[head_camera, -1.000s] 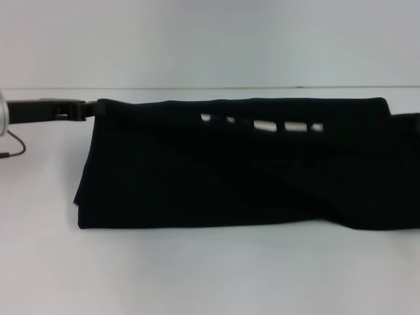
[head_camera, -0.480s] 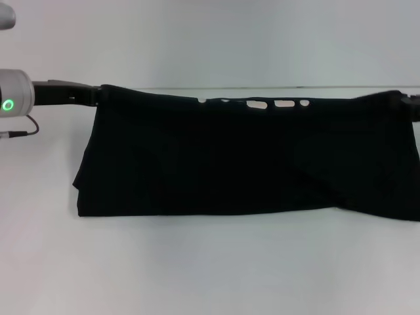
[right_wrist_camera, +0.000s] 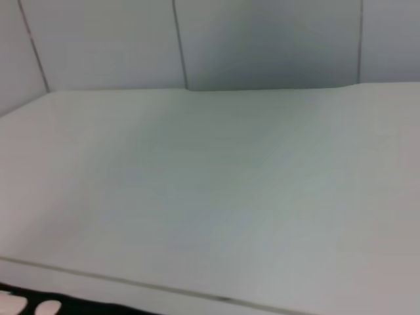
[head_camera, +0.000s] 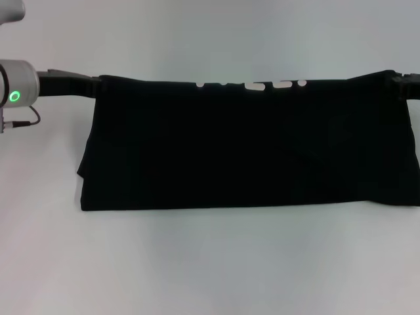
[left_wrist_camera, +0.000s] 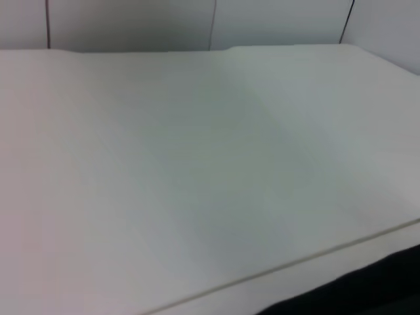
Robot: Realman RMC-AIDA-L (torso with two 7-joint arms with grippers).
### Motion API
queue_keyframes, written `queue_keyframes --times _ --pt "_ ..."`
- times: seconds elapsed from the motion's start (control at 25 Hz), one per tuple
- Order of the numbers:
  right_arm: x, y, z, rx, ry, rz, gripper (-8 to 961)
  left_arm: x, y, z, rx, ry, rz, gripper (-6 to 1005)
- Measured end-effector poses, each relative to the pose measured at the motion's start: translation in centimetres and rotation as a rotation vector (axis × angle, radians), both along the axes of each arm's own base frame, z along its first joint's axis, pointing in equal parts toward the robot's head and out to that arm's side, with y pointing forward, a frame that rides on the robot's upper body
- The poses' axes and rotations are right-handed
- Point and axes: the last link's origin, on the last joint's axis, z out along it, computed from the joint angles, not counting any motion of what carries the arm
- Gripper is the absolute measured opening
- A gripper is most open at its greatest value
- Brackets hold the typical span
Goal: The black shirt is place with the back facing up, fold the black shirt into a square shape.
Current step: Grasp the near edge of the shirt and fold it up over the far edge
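Head view: I have the black shirt (head_camera: 249,147) stretched wide across the middle of the white desk (head_camera: 210,262), held up by its far edge. My left tool (head_camera: 95,86) is clenched on the far left corner of the cloth, and my right tool (head_camera: 399,84) is clenched on the far right corner, so that the top edge runs nearly straight between them. Bits of white lettering (head_camera: 252,85) peek over that raised edge, near its middle. The near edge of the shirt lies on the desk in a fairly straight line — the left corner flares out a little past the tool above it, and the right side runs off the picture's edge. In front of the shirt I see a broad band of bare desk, and more bare surface behind it up to the wall.

Through the left wrist camera I see open desk (left_wrist_camera: 197,164) reaching to its far edge, with a sliver of black cloth (left_wrist_camera: 367,295) at one corner. The right wrist camera shows the same open surface (right_wrist_camera: 230,184) and a strip of the shirt (right_wrist_camera: 98,306) with white letter marks — nothing more of it
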Motion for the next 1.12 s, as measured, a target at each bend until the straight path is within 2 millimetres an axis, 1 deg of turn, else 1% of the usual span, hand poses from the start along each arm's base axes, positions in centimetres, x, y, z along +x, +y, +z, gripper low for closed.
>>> queue_keyframes --times 0.4,0.84,1.04,1.12 --pt "-0.3 0.9 0.5 0.019 -0.051 -0.008 44 1.1 0.9 0.1 0.024 0.009 -0.019 -1" --pt "-0.5 1.2 -0.8 0.007 -0.079 -0.021 45 1.0 1.2 -1.0 0.03 0.012 -0.001 0" --pt "-0.6 1.3 -0.9 0.008 -0.083 -0.025 45 1.1 1.2 -1.3 0.035 0.013 0.003 -1" --pt "-0.6 1.3 -0.9 0.011 -0.076 -0.031 45 1.2 1.4 -1.7 0.034 0.025 0.004 -1"
